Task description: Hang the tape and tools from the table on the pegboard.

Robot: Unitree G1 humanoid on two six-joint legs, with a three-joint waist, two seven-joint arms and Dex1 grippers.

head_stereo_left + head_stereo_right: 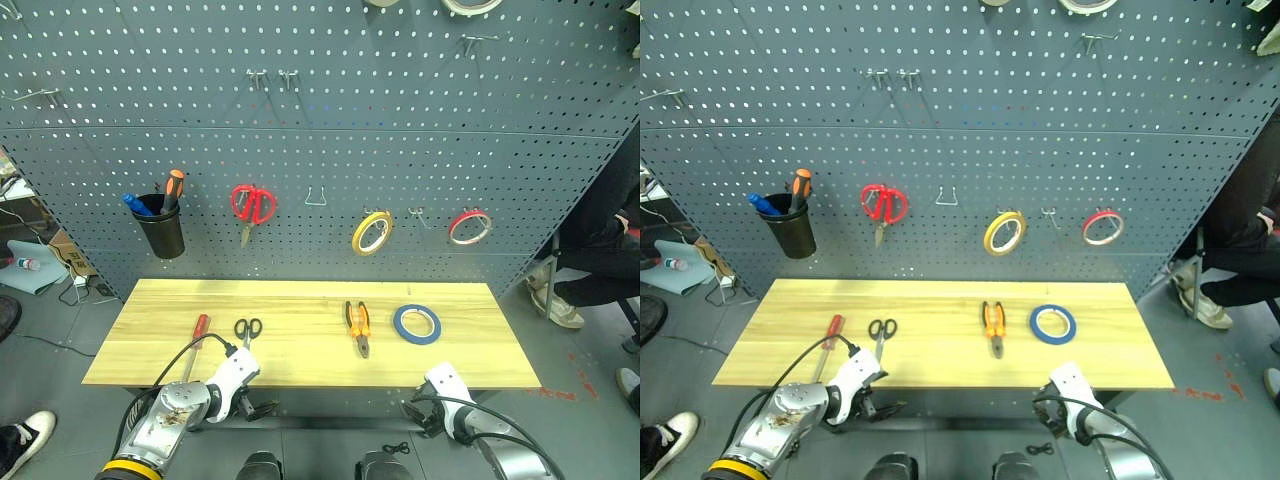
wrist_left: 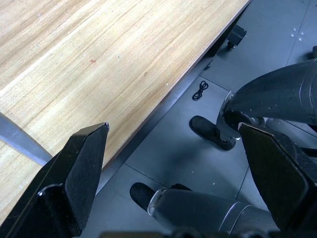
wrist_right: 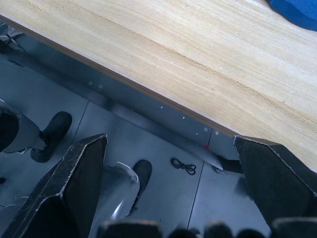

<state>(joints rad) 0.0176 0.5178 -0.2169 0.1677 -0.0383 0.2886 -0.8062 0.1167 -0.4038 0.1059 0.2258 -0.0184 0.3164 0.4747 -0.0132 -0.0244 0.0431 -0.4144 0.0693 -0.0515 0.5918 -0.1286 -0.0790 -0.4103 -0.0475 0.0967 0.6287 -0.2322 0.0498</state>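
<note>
Tools wait untouched on the table [image 1: 300, 370]: red-handled screwdriver [image 1: 198, 332], black-handled scissors [image 1: 247, 330], pliers [image 1: 358, 325] and blue tape [image 1: 416, 323] lie in a row below the pegboard [image 1: 320, 150]. Both the left gripper [image 2: 173, 163] and the right gripper [image 3: 168, 173] hang at the near edge, jaws wide and empty. None of the table tools appears hung yet; the first pick likely calls for reaching forward over the tabletop.

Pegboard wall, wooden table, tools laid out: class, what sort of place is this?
Probably a workshop or tool-storage corner. A perforated pegboard carries hooks, hung scissors and tape rings, and the wooden table below holds pliers and blue tape.
</note>
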